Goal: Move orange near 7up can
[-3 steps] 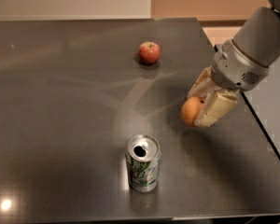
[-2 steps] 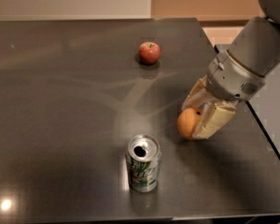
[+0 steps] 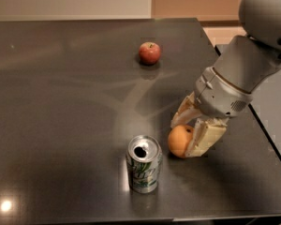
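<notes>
The orange [image 3: 178,141] is round and plain, held between the pale fingers of my gripper [image 3: 189,136] low over the dark table [image 3: 61,102], just right of the 7up can. The 7up can [image 3: 144,164] stands upright near the table's front edge, silver with green and white markings and an open pull-tab top. My gripper is shut on the orange; the arm comes in from the upper right. A small gap shows between the orange and the can.
A red apple [image 3: 150,53] sits toward the back of the table. The table's right edge [image 3: 262,125] runs close behind the arm, and the front edge lies just below the can.
My gripper has carried the orange down and to the left, from the right side of the table to a spot beside the can. The can and apple have not moved.
</notes>
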You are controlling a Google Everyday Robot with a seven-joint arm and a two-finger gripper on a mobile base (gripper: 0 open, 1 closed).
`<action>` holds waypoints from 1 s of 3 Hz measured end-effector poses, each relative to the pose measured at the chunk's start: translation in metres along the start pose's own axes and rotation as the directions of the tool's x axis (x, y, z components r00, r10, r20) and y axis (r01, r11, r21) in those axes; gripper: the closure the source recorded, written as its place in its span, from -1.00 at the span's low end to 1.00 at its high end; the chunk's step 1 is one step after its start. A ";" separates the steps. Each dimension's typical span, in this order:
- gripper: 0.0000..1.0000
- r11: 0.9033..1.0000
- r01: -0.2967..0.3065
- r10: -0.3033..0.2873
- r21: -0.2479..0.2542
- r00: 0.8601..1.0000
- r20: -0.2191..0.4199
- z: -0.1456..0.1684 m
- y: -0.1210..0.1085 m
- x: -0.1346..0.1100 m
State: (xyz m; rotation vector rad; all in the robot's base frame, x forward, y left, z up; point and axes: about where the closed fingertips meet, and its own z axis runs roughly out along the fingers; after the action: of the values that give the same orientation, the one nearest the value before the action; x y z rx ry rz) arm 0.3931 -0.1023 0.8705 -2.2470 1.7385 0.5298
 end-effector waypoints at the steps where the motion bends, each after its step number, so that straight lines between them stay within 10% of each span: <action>1: 1.00 0.999 0.031 -0.031 -0.020 1.000 0.002 0.012 0.002 -0.005; 3: 0.17 0.998 0.059 -0.059 -0.034 0.998 0.004 0.024 0.002 -0.010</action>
State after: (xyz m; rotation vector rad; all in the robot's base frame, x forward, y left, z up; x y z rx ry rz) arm 0.3854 -0.0841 0.8531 -2.3118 1.6681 0.5540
